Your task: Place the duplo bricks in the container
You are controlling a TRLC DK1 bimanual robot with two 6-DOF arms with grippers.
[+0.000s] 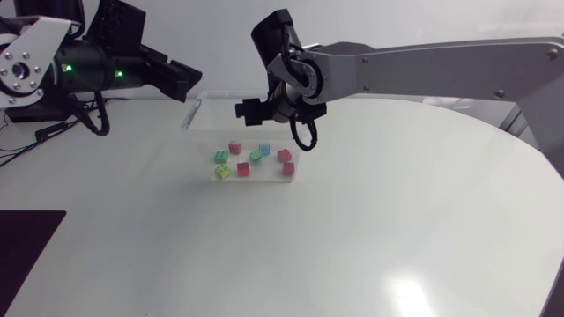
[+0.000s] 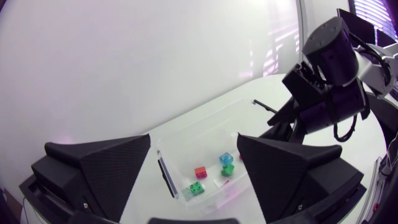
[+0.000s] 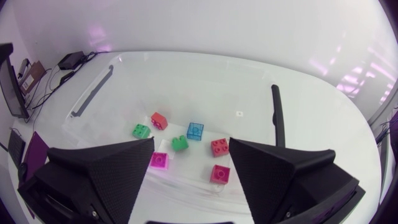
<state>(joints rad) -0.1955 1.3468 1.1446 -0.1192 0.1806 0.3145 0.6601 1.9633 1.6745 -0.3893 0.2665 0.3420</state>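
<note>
Jaws of right gripper: apart, empty; it hangs over the 1 o'clock corner of the container in the head view. Jaws of left gripper: spread wide, holding nothing, off the container's 10 o'clock end.

Container: clear, rectangular, long axis 9-to-3 o'clock in the head view, a dark handle strip on each short end. It stands toward 11 o'clock on the table.

Contents: duplo bricks, red, green, blue and pink, scattered singly on its floor.

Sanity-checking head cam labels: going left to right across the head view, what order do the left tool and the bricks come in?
left tool → green brick → pink brick → blue brick. Left out, since they overlap these sideways: right tool, other bricks.
</note>
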